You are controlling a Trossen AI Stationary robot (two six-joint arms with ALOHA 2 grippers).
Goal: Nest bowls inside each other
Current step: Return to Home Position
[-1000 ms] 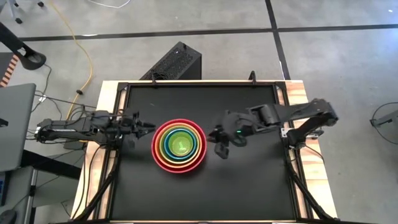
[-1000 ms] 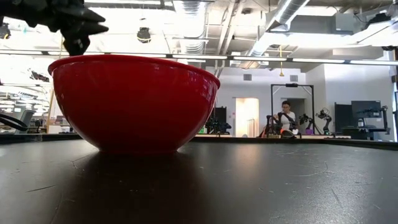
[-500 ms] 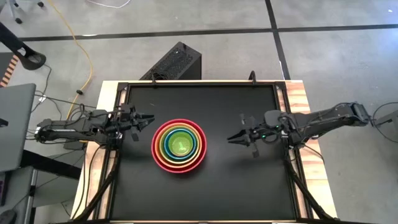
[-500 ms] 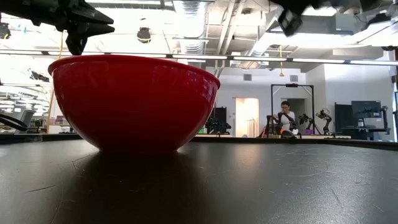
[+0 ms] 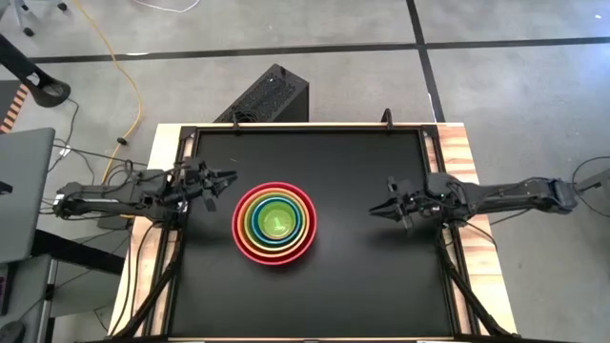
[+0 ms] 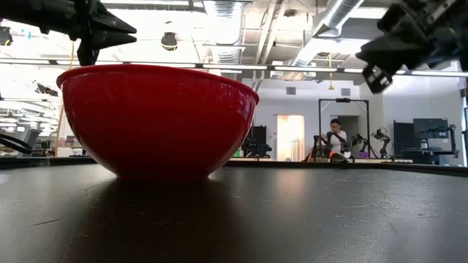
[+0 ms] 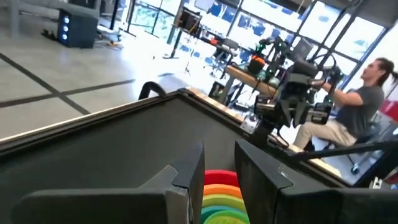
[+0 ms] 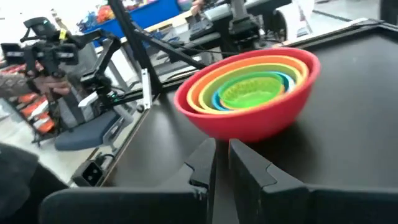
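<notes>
I am holding my left gripper [image 5: 227,181] just left of the nested bowls [image 5: 274,224], fingers slightly apart and empty. My right gripper [image 5: 377,211] is hanging well to the right, fingers nearly together and empty. Both are standing clear because the stack in the middle of the table [image 5: 362,276] looks complete.

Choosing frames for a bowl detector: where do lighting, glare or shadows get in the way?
Low view: ceiling lights backlight it, so the left gripper and right gripper are silhouettes; only the pink-red bowl shows. High view: even light, nested bowls all distinct. Left wrist view: glaring bright room behind. Right wrist view: nested bowls evenly lit.
</notes>
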